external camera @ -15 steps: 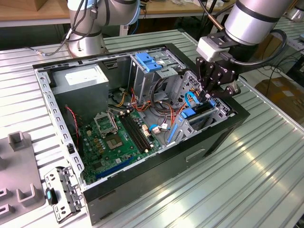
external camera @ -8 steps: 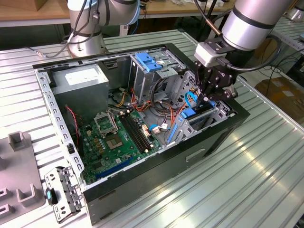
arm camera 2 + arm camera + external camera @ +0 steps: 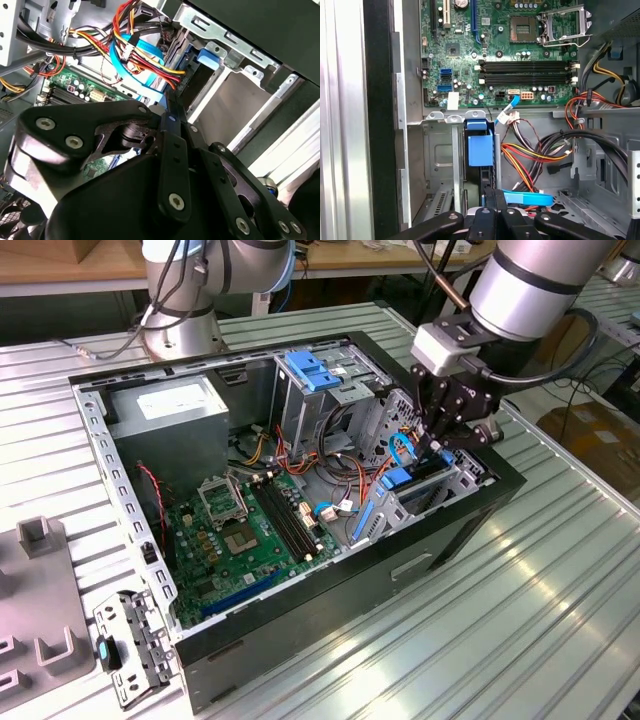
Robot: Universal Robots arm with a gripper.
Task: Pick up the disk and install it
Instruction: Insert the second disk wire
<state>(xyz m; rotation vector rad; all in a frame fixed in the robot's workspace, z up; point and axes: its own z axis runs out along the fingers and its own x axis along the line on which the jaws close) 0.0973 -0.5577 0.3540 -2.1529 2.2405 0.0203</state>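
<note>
The disk stands on edge in the low drive bay at the exterior view's right end of the open computer case, with its blue carrier rail showing. In the first wrist view the blue carrier sits in the bay slot. In the second wrist view the blue tab lies beside the bay's metal frame. My gripper hangs right over the disk's end. Its black fingers are pressed together, shut, with the tips at the disk's edge. Whether they touch it is unclear.
Red, yellow and black cable bundles and a blue data cable run close beside the bay. The motherboard, a grey power-supply box and a tall metal cage with a blue bracket fill the case. A second arm's base stands behind.
</note>
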